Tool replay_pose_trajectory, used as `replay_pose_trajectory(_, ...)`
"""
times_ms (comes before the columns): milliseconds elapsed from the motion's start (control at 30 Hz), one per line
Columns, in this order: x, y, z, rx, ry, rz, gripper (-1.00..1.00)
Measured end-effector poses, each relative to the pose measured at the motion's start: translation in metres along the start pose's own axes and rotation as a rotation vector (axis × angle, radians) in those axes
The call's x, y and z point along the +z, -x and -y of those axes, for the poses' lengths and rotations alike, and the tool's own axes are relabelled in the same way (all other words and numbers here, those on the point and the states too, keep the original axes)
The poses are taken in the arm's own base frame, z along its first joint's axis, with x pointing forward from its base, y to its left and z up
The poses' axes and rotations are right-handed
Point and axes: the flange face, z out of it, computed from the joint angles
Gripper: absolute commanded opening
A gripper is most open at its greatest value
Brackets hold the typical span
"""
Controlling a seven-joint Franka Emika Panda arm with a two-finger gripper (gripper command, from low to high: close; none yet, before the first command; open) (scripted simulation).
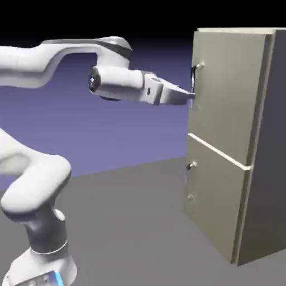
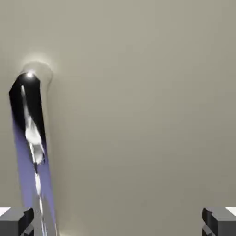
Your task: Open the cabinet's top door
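Gripper reaching level with the top door's handle, fingers spread wide.

In the exterior view, the white arm (image 1: 120, 78) is stretching from the left toward the cabinet (image 1: 226, 139), its forearm running roughly level and its hand tilting slightly downward to the right. The gripper (image 1: 191, 96) is pointing at the far edge of the top door (image 1: 229, 92), its tip overlapping the lower part of the vertical bar handle (image 1: 194, 78). The top door is sitting above the bottom door (image 1: 215, 195), on the cabinet's front. In the hand view, the gripper is facing the beige panel, its two fingertips standing wide apart at the bottom corners with nothing gripped between them. The shiny handle is running down the left side, close beside the left-hand fingertip; whether they are touching, I cannot tell.
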Motion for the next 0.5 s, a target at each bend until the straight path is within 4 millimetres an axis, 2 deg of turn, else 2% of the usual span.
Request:
replay_pose_trajectory(467, 0.018, 0.051, 0.02, -0.034, -0.094, -0.126, 0.0)
replay_pose_trajectory(500, 0.028, 0.05, 0.022, -0.036, -0.093, -0.126, 0.0)
